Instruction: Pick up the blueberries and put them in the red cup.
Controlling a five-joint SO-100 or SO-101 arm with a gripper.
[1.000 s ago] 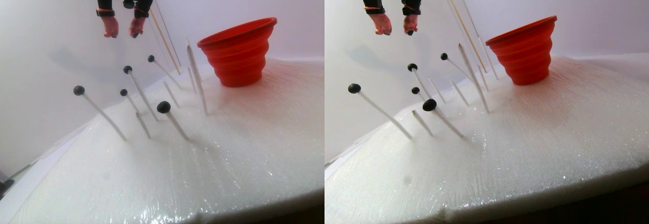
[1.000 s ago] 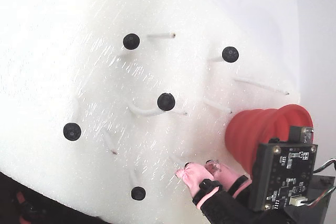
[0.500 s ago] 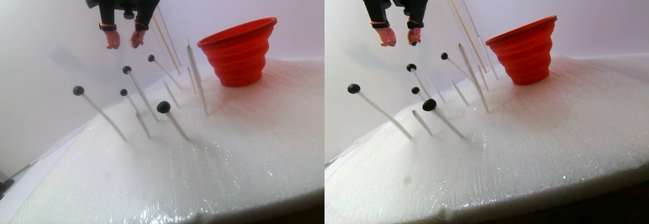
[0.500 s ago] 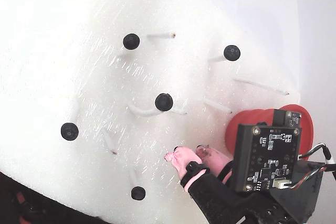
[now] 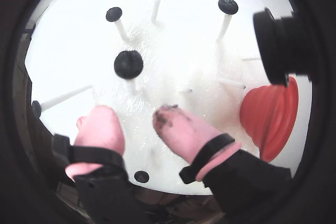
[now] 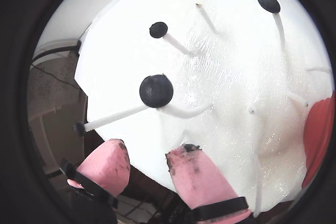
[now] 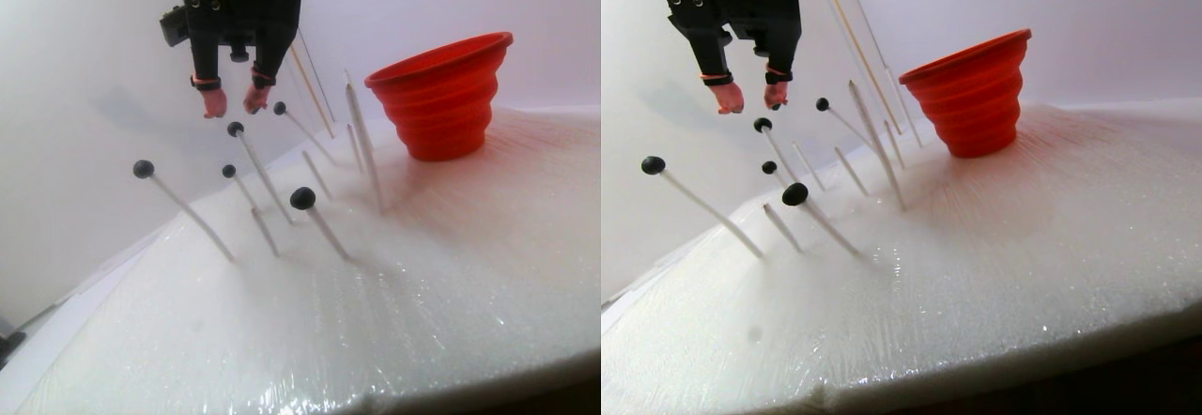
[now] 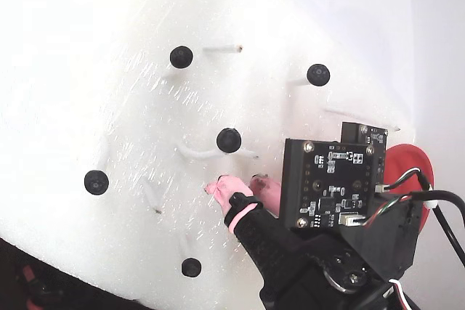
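Lowered since a second before, the jaws (image 8: 237, 184) hung released and empty just beside the middle blueberry (image 8: 229, 140); five blueberries sat on pegs (image 7: 258, 173), cup (image 7: 441, 96) well apart.

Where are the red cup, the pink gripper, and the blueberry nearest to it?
red cup (image 7: 441, 96): stereo pair view, its ribbed side wall.
gripper (image 5: 136, 121): a wrist view, gap midway between its pink fingertips.
blueberry (image 5: 128, 64): same wrist view, top of the ball.
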